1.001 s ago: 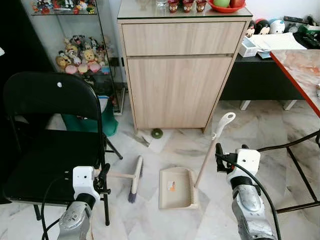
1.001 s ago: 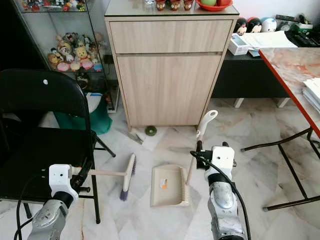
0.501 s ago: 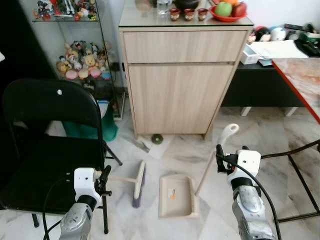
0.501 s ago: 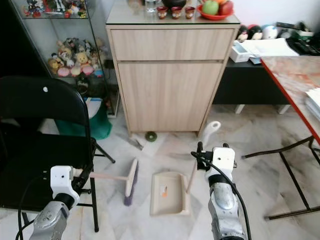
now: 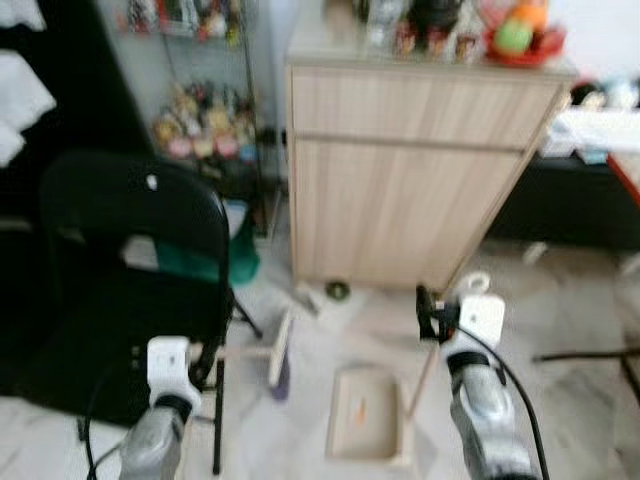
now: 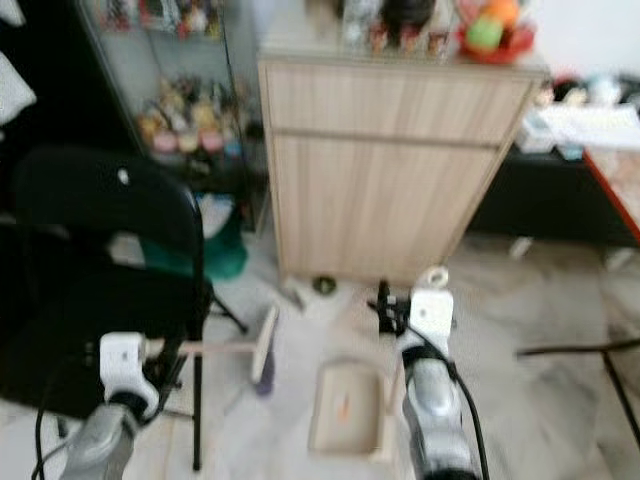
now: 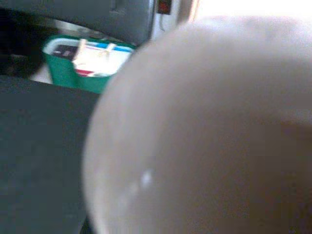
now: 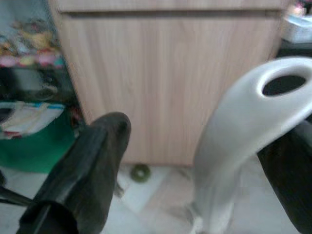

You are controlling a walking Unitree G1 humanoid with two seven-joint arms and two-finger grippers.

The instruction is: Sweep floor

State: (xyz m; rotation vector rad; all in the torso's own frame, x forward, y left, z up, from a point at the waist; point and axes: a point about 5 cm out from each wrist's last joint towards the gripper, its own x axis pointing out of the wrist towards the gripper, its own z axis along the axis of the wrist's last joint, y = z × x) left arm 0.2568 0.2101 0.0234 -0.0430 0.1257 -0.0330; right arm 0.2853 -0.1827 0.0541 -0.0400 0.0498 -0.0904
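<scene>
Broom (image 5: 277, 352) lies low and left of centre on the marble floor (image 5: 560, 310), its handle running to the left gripper (image 5: 200, 362), clamped on it. Dustpan (image 5: 363, 428) sits lower centre; its pale handle (image 8: 243, 122) stands between the right gripper's (image 8: 195, 161) spread fingers (image 8: 87, 165). No readable writing; blurred.

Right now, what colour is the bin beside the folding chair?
Green, clearest in the left wrist view.
</scene>
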